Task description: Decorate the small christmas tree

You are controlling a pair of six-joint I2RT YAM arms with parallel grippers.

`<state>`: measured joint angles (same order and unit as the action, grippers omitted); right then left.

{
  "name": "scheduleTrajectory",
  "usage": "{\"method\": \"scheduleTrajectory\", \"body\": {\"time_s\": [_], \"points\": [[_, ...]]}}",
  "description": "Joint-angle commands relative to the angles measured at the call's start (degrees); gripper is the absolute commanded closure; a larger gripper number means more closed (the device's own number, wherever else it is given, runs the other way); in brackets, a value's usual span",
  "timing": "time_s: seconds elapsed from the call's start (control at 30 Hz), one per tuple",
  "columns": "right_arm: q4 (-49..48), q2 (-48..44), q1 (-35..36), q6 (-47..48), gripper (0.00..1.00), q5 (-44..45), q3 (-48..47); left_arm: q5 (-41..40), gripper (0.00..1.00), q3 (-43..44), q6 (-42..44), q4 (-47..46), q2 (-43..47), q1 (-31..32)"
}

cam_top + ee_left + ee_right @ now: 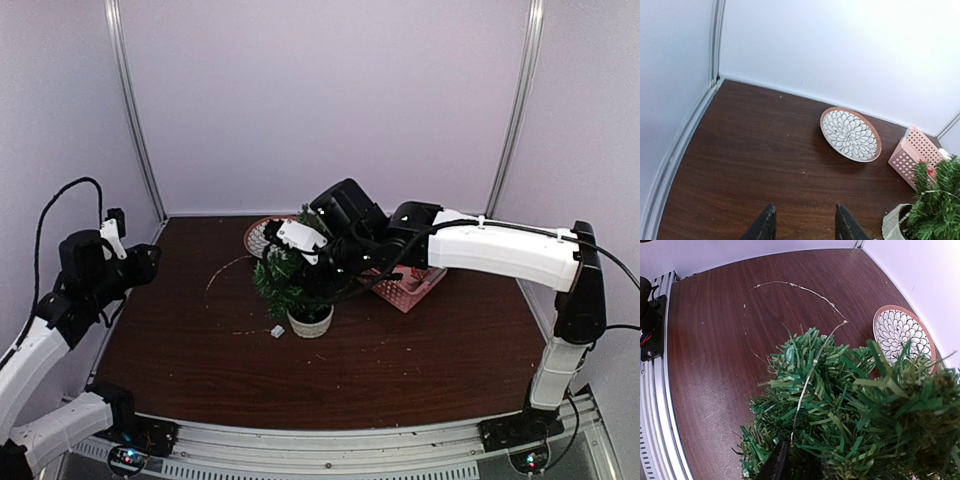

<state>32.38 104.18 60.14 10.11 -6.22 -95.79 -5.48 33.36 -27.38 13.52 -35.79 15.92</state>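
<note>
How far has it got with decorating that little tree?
Barely started. Done: one thin string runs up one side of the small christmas tree; no other ornaments show on it. In hand: the right claw is down among the branches where the string ends, though I cannot see a grip. Left: most of the string lies looped on the table, and the left claw hangs open and empty.

1. Right gripper [800, 469]: fingertips buried in small christmas tree [840, 405] needles; grip undeterminable.
2. Pink basket [418, 287]: largely hidden behind right arm [500, 250].
3. White speck [277, 330]: too small to identify.
4. Left gripper [805, 225]: fingers cut by bottom edge.
</note>
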Motion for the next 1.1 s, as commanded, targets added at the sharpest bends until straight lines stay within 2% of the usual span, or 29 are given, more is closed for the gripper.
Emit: {"method": "scheduleTrajectory", "body": {"time_s": [0.0,0.07,0.17,0.4,0.57,0.8,1.07], "points": [[-0.23,0.27,0.24,-0.65,0.74,-0.19,-1.36,23.37,0.6,2.04,-8.51,-4.42,-15.48,-11.2],[-0.29,0.33,0.24,-0.67,0.74,-0.29,-1.41,30.98,0.61,4.17,-7.25,-8.3,-23.68,-12.31],[-0.25,0.51,0.24,-0.77,0.74,-0.21,-1.61,37.68,0.64,6.99,-4.07,-9.98,-33.05,-11.65],[0.26,1.3,0.24,-0.77,0.74,-0.38,-2.45,44.25,0.63,8.69,1.25,-10.85,-42.33,-4.46],[0.4,1.47,0.24,-0.67,0.74,-0.57,-2.61,42.79,0.62,11.07,6.18,-5.33,-46.74,0.94],[0.23,1.64,0.24,-0.62,0.74,-0.8,-2.73,36.44,0.5,12.88,12.71,-0.43,-50.92,8.91],[0.22,1.72,0.2,-0.62,0.74,-0.82,-2.89,32.98,0.53,12.59,18.55,-1.13,-52.86,12.7]]}}
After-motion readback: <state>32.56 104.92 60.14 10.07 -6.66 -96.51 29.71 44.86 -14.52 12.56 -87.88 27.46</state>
